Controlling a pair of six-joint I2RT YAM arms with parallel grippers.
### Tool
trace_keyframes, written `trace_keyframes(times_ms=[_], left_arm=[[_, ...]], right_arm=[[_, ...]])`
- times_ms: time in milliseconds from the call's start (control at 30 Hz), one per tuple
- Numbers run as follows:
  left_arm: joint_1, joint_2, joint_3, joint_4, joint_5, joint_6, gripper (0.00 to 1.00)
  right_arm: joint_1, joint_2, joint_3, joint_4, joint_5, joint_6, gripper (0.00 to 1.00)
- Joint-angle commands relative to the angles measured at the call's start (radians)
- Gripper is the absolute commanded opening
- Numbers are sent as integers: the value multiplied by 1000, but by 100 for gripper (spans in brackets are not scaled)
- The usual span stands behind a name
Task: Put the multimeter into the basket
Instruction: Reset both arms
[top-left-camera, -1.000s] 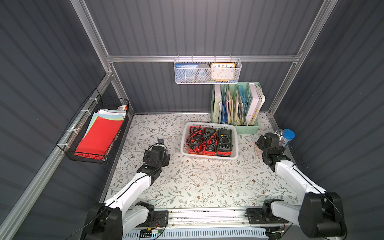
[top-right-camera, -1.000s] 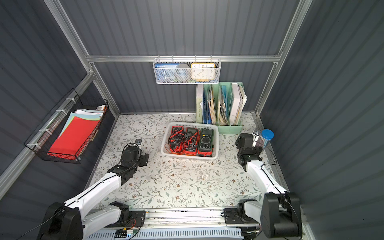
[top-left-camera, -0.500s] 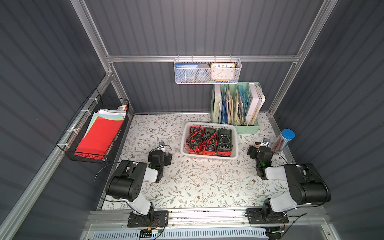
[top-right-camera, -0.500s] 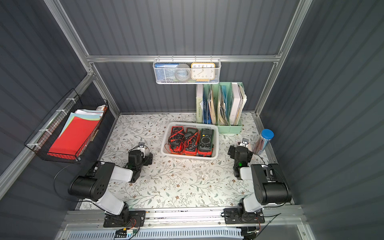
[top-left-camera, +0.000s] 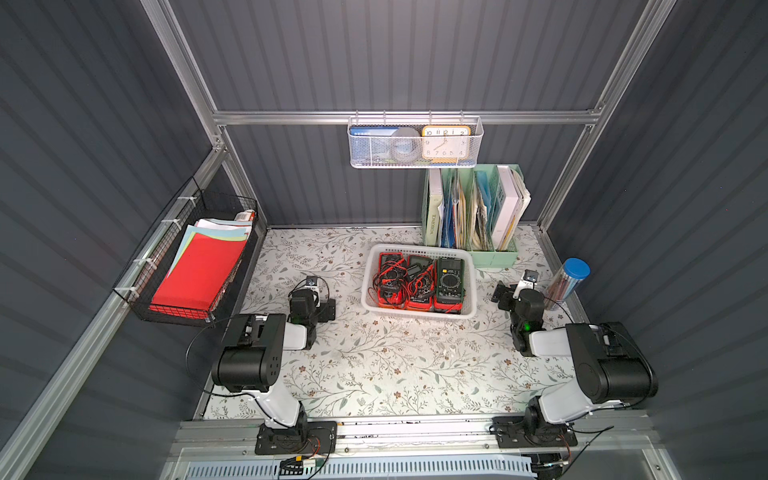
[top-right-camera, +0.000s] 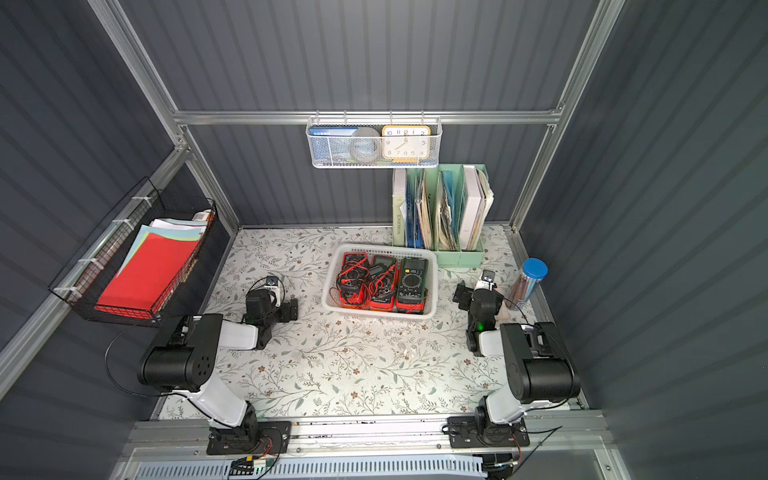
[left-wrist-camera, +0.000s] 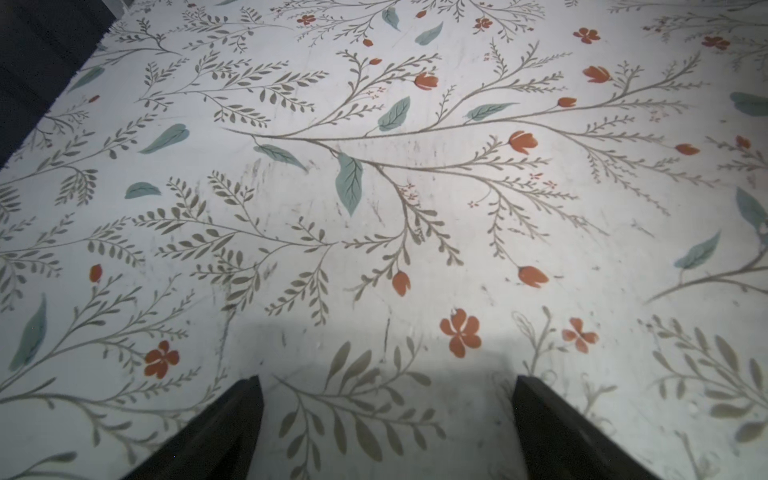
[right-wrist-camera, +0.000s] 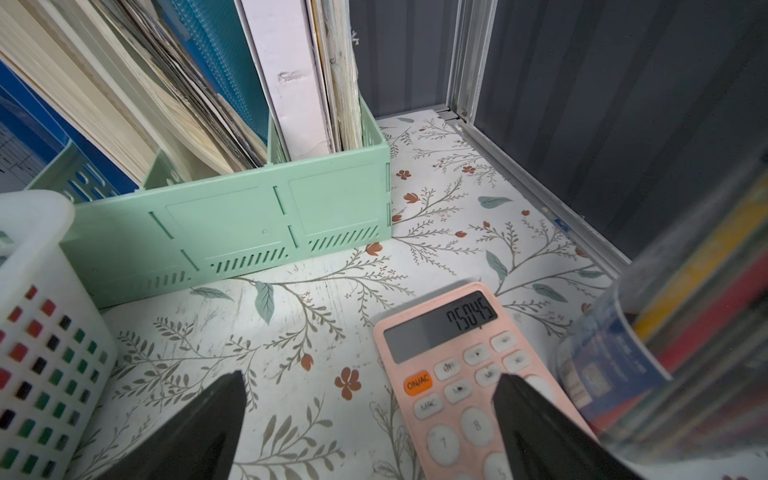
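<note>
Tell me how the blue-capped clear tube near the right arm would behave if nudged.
The tube stands tall on a narrow base, so a nudge would probably tip it. Its round, smooth-looking wall suggests it would then roll. What look like coloured pencils fill it, so it is likely heavier than it looks.

Even overhead light, mostly sharp
Your right wrist view blurs the pencil tube (right-wrist-camera: 665, 332) up close; the left one shows soft shadow on the table (left-wrist-camera: 469, 415).
</note>
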Motion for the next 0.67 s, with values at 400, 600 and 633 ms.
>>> trace_keyframes(times_ms=[400,600,633], left_arm=[[-1,18,-13,-119,92,2,99],[-1,18,-13,-120,92,1,99],[-1,18,-14,-119,92,2,99]], right_arm=[[0,7,-4,30,-9,-15,99],[1,8,2,19,-7,-10,99],[1,7,-3,30,-16,-17,99]])
